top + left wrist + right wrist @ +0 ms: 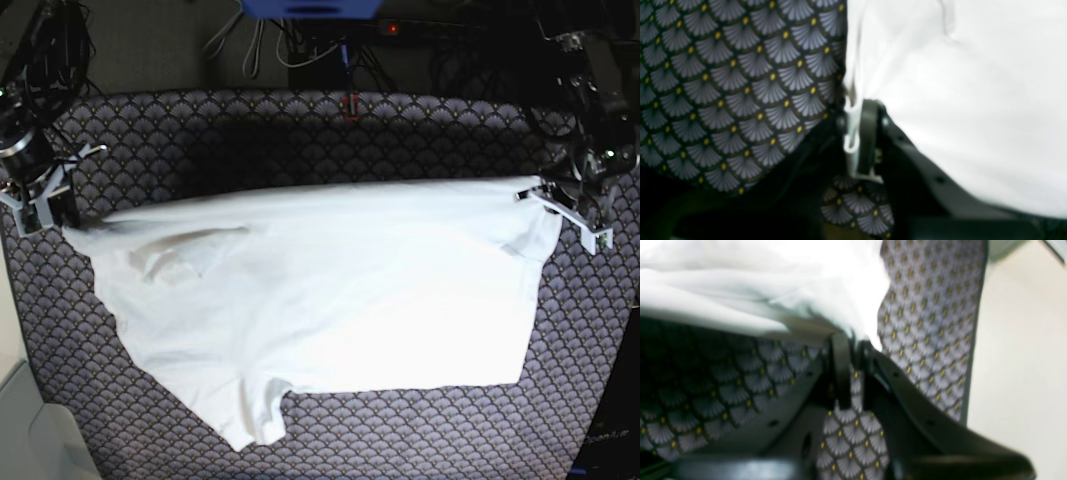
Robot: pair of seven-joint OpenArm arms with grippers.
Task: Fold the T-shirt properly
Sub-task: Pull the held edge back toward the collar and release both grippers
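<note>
Holding the T-shirt (330, 300) stretched by its far edge, one corner per claw, both raised well off the patterned cloth (300, 130) on the surface. Left claw (857, 133) clenched on a pinch of white fabric, seen bunched between the pads in the left wrist view; in the base view, at the shirt's far right corner (545, 190). Right claw (853, 350) likewise clenched on shirt fabric, at the shirt's far left corner (70, 222), with folds of white hanging just off its tips.

Shirt itself: spread wide across the cloth's middle, far edge pulled into a taut, nearly straight line between the two claws, near part lying loose on the cloth. One sleeve folded over near the shirt's left end, another flap trailing toward the near edge. Wrinkled, not yet squared.

Step in hand, by judgement: a spread, far edge gripped for laying down flat. Next move likely calls for both claws laying the far edge down on the cloth, keeping tension so it stays straight, then releasing it there.
</note>
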